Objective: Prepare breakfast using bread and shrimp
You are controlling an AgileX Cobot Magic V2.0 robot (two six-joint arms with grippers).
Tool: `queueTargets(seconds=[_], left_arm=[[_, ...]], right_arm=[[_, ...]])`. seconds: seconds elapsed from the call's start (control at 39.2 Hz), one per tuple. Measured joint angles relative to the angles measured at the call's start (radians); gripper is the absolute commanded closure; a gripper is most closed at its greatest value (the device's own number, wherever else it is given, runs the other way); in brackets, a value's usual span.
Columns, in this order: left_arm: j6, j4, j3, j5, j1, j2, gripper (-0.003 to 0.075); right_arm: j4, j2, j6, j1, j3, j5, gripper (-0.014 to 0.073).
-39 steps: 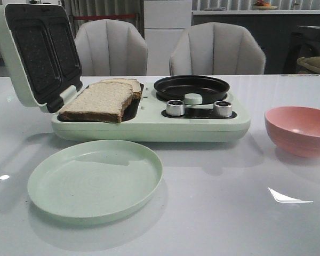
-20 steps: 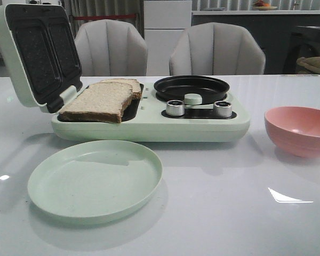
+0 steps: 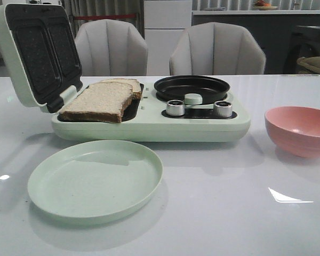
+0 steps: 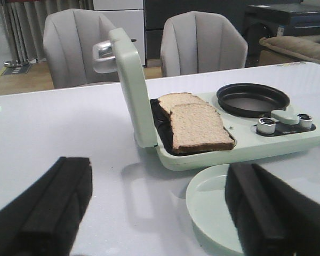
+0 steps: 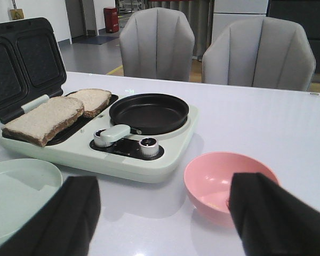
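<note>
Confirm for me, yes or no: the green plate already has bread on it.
No, the green plate is bare, and both slices of bread lie on the open sandwich maker.

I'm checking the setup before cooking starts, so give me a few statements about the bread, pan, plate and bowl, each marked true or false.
1. Two tan, dark-crusted bread slices lie in the open pale green sandwich maker. True.
2. The round black pan holds shrimp. False: it is empty.
3. The round pale green plate is empty. True.
4. The pink bowl is on the plate. False: it stands apart on the white table.
5. The left tool grips bread. False: it is open and empty.
</note>
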Motion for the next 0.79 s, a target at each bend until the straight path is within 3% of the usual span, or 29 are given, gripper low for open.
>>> queueTargets(seconds=[0.28,0.56,0.79], left_arm=[[0.0,-0.008,-0.02,-0.002,0.0,0.049,0.0164],[0.0,-0.001,-0.117,-0.052,0.0,0.278,0.0392],[0.0,0.011,-0.193,-0.235,0.0,0.478,0.0398]], right_arm=[[0.0,0.0,0.0,0.0,0.0,-0.004,-0.0008],[0.0,0.0,0.0,0.0,0.0,-0.004,-0.0008],[0.0,0.0,0.0,0.0,0.0,-0.004,-0.0008]])
